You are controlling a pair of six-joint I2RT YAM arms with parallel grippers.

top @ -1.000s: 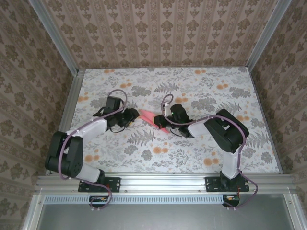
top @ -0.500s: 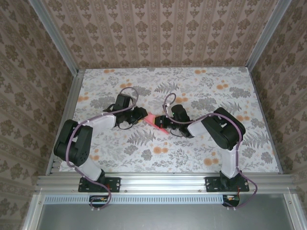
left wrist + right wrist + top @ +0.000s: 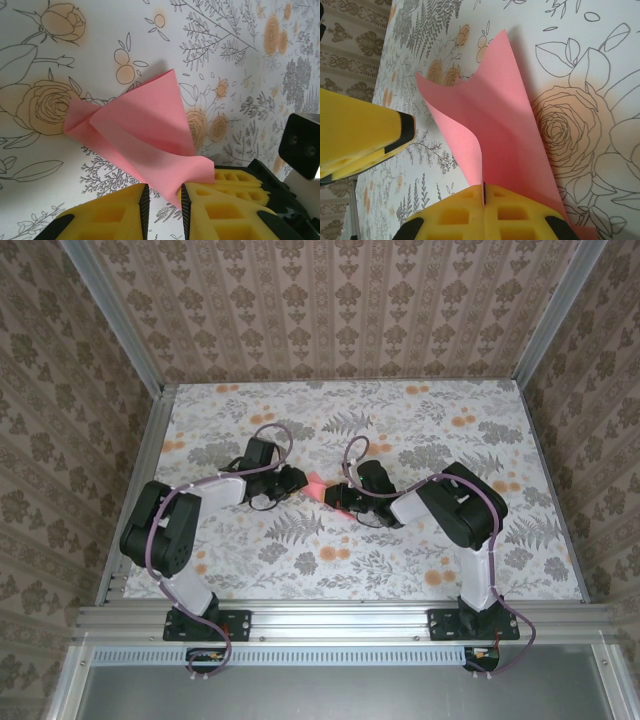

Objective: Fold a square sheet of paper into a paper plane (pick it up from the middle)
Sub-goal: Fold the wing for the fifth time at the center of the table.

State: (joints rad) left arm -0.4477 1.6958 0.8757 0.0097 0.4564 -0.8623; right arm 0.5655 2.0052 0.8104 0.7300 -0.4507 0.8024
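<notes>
Swinging in from the left over the last second, my left pincer (image 3: 297, 480) has closed the distance to the square sheet of paper (image 3: 322, 489) and drawn its jaws in. Seen from its own wrist, they stand a narrow gap apart with the sheet's near corner lying in that gap, not yet squeezed as far as I can see. The paper sits mid-table between my two pincers, already creased into a loose pointed shape, with one flap lifting off the flower-printed table cover (image 3: 420, 420). I judge it feather-light, limp and quick to crumple or tear, and smooth enough to slide out of soft pads. So I would take it by an edge or corner close to a crease, with a gentle pinch and no tugging against the other side. My right pincer (image 3: 342, 498) is clenched on the sheet's opposite edge, pads pressed flat together with the paper rising out of the seam. No brand, label or writing can be read anywhere; the paper is plain pink and the cover carries flowers, no words.
</notes>
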